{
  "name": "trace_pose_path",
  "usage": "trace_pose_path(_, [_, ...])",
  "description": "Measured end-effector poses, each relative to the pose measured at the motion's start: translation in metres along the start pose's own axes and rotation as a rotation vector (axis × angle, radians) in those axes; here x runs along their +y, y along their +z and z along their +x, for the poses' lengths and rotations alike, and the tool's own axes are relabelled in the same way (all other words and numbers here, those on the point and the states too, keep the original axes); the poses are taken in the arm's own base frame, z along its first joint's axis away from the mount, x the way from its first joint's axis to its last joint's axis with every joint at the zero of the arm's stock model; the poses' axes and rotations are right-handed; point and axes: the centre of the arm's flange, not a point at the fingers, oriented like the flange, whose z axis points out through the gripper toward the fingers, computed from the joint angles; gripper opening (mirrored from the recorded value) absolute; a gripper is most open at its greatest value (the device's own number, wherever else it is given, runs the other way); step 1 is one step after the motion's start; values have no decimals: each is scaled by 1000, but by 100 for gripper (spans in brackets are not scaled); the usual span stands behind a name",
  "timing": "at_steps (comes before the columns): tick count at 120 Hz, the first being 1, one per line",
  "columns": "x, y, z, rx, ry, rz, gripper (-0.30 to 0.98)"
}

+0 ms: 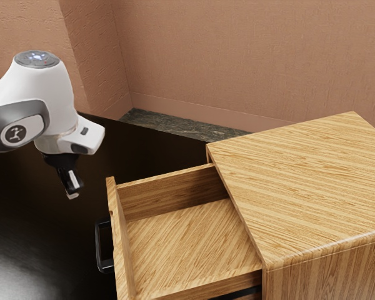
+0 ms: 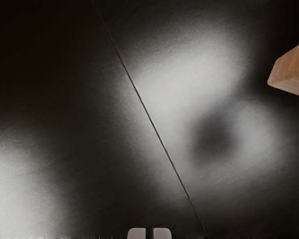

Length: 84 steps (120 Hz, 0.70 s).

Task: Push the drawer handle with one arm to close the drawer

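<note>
While the drawer (image 1: 181, 247) sticks far out of the wooden box (image 1: 300, 175), my gripper (image 1: 74, 192) hangs over the black table (image 1: 31, 212). It points down, with its tips tilted a bit toward the exterior view's right. Its two fingers (image 2: 137, 233) are closed, with just a thin dark line between their pale ends, and they hold nothing.

The handle (image 1: 99, 247) is a black loop on the outer side of the drawer's front, the side that faces the exterior view's left. My gripper is on that same side of the drawer, past the front board, and well apart from the handle. The drawer is wide open, and I can see its flat wood bottom and its side walls.

The wrist view looks down on the table, with pale shiny spots on it and a thin straight line (image 2: 150, 120) running across. A brown wood corner (image 2: 291, 72) pokes in there, off to one side of my gripper. Behind the table are a pinkish brown wall (image 1: 237, 56) and a strip of dark floor (image 1: 169, 123).
</note>
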Motion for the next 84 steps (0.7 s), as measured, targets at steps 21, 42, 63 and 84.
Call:
trace_pose_path(21, [20,-4,-32,18,51,-39,-10])
trace_pose_path(42, [64,-18,-48,60,131,-54,-10])
trace_pose_path(63, [105,-24,-46,70,204,-82,-10])
trace_pose_path(84, [130,-25,-38,77,253,-119,-10])
